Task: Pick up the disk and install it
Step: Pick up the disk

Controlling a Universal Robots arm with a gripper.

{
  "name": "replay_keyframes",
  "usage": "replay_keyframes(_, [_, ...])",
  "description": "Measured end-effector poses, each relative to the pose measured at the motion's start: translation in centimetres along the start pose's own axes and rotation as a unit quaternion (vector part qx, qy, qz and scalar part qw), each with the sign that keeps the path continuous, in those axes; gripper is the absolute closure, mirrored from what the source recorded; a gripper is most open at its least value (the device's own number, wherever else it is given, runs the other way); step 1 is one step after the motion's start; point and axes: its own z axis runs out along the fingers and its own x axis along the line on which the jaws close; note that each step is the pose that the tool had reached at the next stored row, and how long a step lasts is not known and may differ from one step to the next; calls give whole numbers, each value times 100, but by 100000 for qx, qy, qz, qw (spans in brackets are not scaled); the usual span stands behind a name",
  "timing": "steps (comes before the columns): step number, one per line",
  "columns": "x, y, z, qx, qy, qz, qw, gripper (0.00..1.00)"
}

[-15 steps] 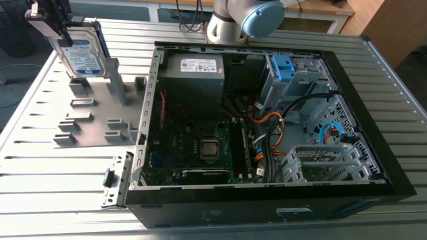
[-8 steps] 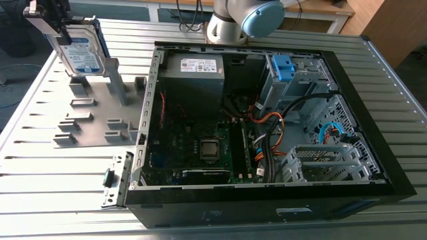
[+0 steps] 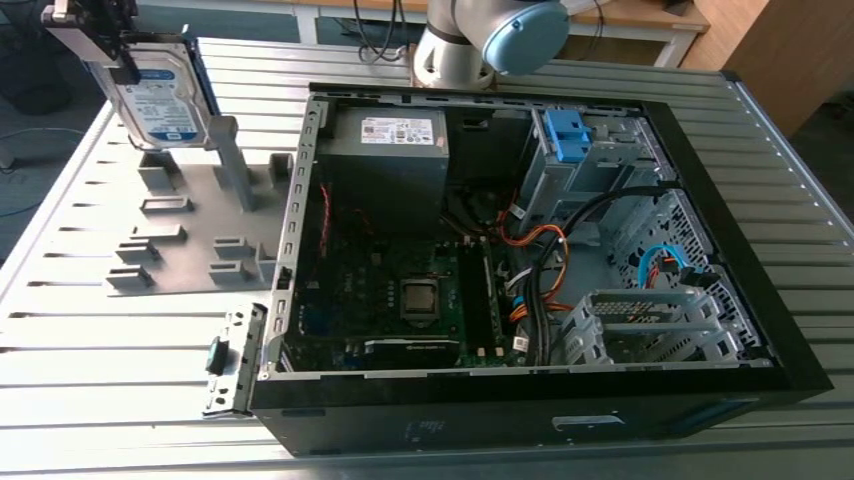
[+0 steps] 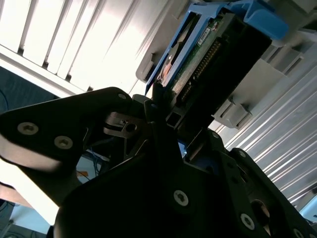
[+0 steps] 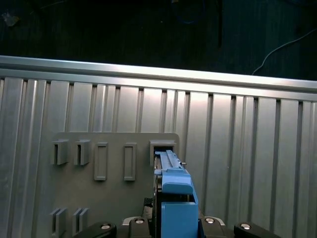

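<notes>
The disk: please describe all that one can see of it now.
The disk is a flat silver drive with a blue-and-white label, framed by a blue plastic bracket. The second wrist view shows its green circuit board and connector edge. It stands on edge, the claw shut on its upper end, above the grey holder plate beside the open computer case.

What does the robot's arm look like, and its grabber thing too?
The arm is a smooth silver-grey tube with a round pale blue cap on its joint. The gripper is made of flat matte black plates with rounded corners, dotted with small shiny silver screws.
</notes>
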Motion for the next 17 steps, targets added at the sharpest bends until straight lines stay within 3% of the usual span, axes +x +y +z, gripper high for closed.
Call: replay_keyframes(17, [-4, 3, -142, 3, -2, -2, 100000, 63])
